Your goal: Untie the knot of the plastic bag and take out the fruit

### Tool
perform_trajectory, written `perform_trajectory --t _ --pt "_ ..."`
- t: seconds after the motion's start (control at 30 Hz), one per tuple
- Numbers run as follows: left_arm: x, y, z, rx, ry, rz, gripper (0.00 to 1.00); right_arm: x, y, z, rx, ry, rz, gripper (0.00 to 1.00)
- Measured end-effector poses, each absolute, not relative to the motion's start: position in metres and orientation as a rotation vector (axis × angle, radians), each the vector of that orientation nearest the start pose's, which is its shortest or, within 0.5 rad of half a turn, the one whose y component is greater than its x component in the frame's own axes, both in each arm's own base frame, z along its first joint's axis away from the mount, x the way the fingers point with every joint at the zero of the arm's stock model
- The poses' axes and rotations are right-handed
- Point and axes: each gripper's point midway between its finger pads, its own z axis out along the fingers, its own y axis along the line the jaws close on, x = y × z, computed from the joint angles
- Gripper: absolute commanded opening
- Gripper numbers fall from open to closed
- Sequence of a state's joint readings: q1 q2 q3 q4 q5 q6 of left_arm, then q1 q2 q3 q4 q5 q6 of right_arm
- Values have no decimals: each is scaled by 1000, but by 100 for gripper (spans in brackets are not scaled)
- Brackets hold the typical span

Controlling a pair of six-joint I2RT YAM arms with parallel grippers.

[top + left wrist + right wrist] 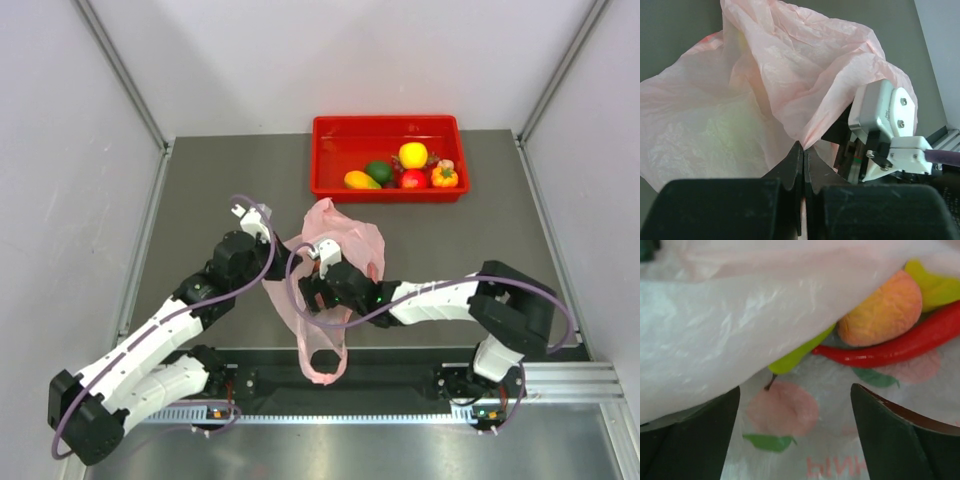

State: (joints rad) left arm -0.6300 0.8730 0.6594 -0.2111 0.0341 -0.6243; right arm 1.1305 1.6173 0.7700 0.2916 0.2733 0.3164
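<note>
The pale-pink plastic bag [345, 235] lies mid-table, between my two grippers. Its long handle loop [322, 355] hangs over the front edge; I cannot make out the knot. My left gripper [272, 272] is at the bag's left side. In the left wrist view it [803, 147] is shut on a pinched fold of the bag [790, 75]. My right gripper [318, 292] is at the bag's mouth; in the right wrist view it [795, 440] is open and empty inside the bag [740, 315]. Ahead of it lie fruit: a peach [880, 310], a green pear [800, 355], a yellow-green piece [935, 285] and a red chilli [900, 345].
A red tray [385, 121] stands at the back right, holding a round yellow fruit [413, 154], a dark green one [378, 171], an orange-yellow one, a red one and an orange pepper. White walls close in the left, right and back sides.
</note>
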Motion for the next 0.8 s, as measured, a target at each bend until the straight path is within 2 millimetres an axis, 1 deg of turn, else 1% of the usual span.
perform_trajectory --t 0.1,0.23,0.5,0.6,0.67,0.8 --pt "236 -208 189 25 2097 -816 0 220 380 67 -680 2016 574 100" --pt "235 -207 188 24 2103 -812 0 227 390 68 -665 1975 590 100" --pt "231 -207 193 14 2085 -837 0 242 419 75 -623 1912 636 100" --pt "231 -207 190 -3 2085 -848 0 246 423 71 -607 1895 640 100" --pt "231 -207 187 -13 2089 -853 0 248 426 65 -603 1894 635 100" --pt "232 -207 184 -32 2087 -863 0 255 437 59 -585 1879 634 100"
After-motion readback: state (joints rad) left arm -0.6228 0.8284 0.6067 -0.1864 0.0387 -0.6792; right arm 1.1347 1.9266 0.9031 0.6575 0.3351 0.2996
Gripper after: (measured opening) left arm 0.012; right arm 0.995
